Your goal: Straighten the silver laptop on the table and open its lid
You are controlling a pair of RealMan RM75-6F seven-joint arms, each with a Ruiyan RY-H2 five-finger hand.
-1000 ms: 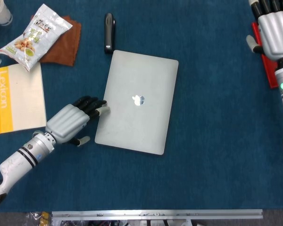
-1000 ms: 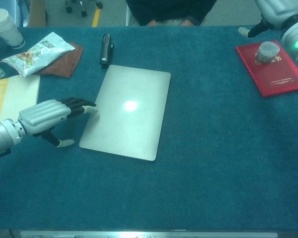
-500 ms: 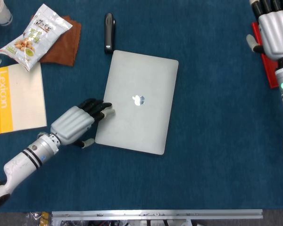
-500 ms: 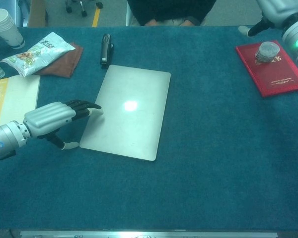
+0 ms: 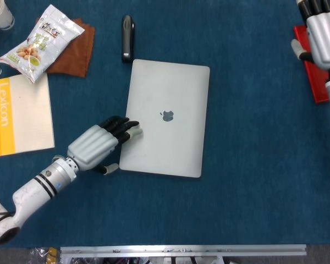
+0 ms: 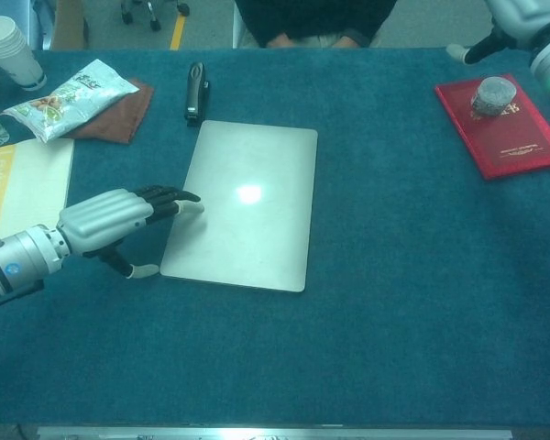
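1. The silver laptop (image 5: 166,118) lies shut in the middle of the blue tabletop (image 5: 253,165), with its logo facing up.
2. The left robot hand (image 5: 99,146) rests its dark fingertips (image 5: 129,127) on the left part of the lid, near the left edge. It holds nothing, and the fingers lie stretched and close side by side.
3. Compared with one second ago, the near end of the laptop has moved to the right, and the left robot hand has moved with it. The laptop was clearly tilted before; now its sides run almost straight from near to far.
4. I judge that the straightening step is nearly finished and only a small turn may remain. The lid is not yet open.
5. The right robot hand (image 5: 322,30) stays at the far right, above the red book (image 6: 500,124). It holds nothing, and its fingers seem loosely apart.
6. A black stapler (image 5: 127,37) lies just beyond the far left corner of the laptop, so the lid needs some care when it goes up.
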